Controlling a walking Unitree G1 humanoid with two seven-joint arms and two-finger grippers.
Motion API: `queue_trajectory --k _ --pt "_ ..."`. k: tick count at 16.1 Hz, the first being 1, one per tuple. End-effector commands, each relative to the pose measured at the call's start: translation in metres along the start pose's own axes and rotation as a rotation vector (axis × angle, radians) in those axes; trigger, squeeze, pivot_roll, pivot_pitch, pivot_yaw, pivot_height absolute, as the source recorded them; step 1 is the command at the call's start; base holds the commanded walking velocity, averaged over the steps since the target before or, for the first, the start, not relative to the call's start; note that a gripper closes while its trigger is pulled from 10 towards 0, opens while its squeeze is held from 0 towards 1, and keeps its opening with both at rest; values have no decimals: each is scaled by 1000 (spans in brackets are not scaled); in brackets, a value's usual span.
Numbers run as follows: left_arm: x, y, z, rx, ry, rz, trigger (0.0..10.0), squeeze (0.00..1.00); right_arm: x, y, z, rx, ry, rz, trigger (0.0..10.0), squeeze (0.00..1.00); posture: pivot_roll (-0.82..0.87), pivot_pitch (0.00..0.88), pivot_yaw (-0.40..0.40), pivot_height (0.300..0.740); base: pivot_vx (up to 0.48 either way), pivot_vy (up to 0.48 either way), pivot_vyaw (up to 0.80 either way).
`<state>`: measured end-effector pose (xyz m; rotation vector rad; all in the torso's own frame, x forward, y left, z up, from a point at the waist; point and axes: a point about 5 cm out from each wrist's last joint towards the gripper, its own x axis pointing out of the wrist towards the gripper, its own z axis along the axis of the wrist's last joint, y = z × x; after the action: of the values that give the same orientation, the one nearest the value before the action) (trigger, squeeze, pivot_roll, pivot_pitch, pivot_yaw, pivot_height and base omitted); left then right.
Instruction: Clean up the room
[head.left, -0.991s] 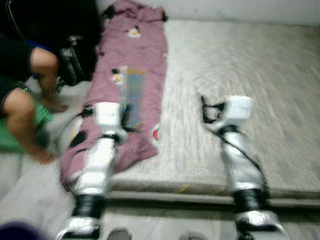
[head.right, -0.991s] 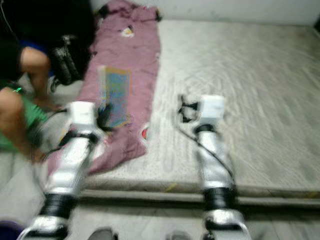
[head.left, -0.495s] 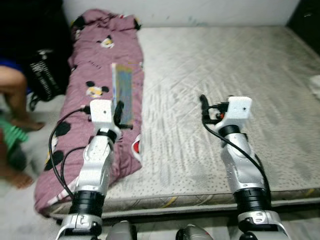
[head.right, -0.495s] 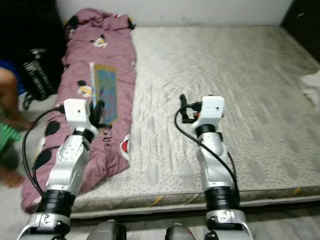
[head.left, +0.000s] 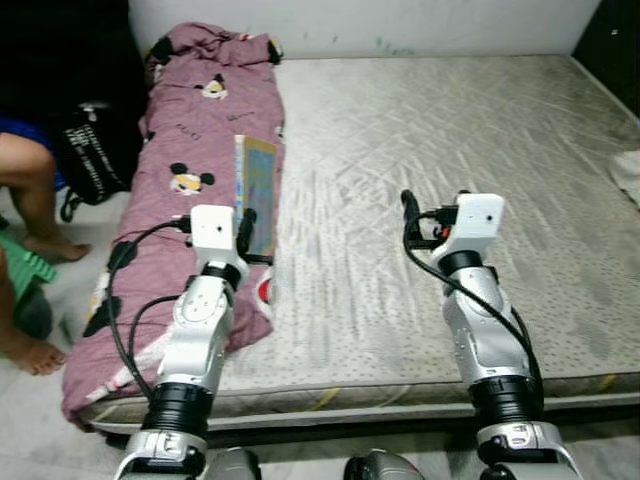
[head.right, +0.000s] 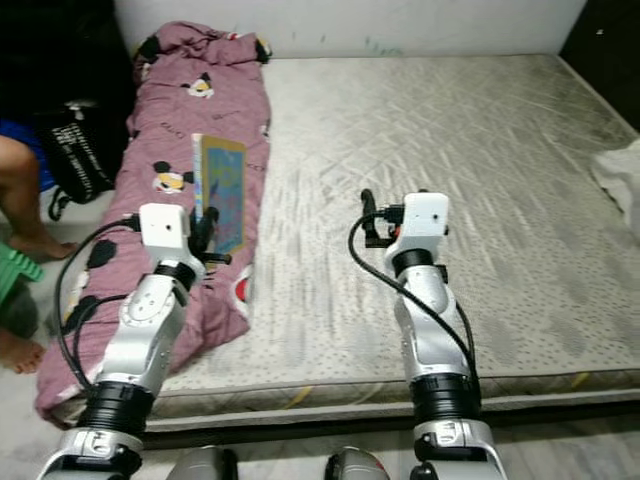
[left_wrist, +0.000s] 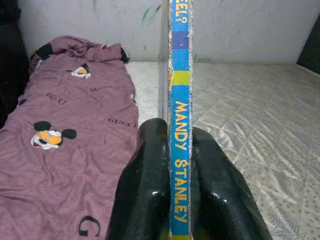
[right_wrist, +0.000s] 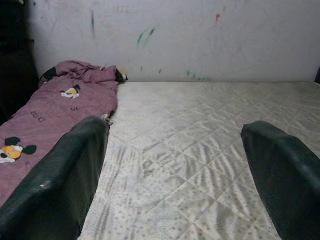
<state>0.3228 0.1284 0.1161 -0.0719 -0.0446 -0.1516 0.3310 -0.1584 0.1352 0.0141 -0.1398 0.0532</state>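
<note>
Camera steadied; left tool (left_wrist: 179, 200) pinching book (head.left: 256, 195), right tool (right_wrist: 175, 175) spread above mattress (head.left: 450, 130).

A home bedroom — bare mattress (head.left: 420, 150) on a bed base, cartoon-print blanket (head.left: 190, 150).

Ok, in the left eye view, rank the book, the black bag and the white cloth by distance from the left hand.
1. Book: clamped in the left hand, above the purple blanket.
2. Black bag: on the floor to the robot's left.
3. White cloth: far across the mattress, at the right edge.
</note>
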Motion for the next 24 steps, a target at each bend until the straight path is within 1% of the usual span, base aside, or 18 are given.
queue_trajectory --k 1,20,24 --pt "1 -4 8 5 -38 -11 10000 0 -2 -3 -3 -9 9 -10 10000 0 -45 104 18 740 0 -379 0" --pt "2 -5 7 -7 -38 -8 10000 0 -3 0 -5 -22 14 15 10000 0 -46 102 11 740 0 -379 0" --pt "1 -6 10 -34 -65 -32 10000 0 -3 0 -6 -29 15 17 10000 0 -46 102 11 740 0 0 0"
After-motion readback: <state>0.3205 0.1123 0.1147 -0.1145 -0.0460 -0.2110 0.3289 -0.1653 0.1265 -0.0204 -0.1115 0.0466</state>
